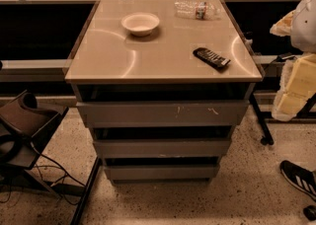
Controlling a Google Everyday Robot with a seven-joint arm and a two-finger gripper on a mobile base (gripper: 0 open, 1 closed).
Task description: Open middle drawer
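My pale blocky jaws hang at 3 o'clock, wide open, apart from the flat grey middle drawer [162, 148] under the glossy desk [163, 58].

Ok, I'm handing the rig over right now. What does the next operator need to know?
Claw: at the right edge of this camera view, wide open.
Middle drawer: looks shut, its plain grey front between the scratched front above and the narrow front below.
Done: nothing that shows yet.
Left: bring the claw to the middle drawer, probably hook the top edge at the dark gap, and pull it out.
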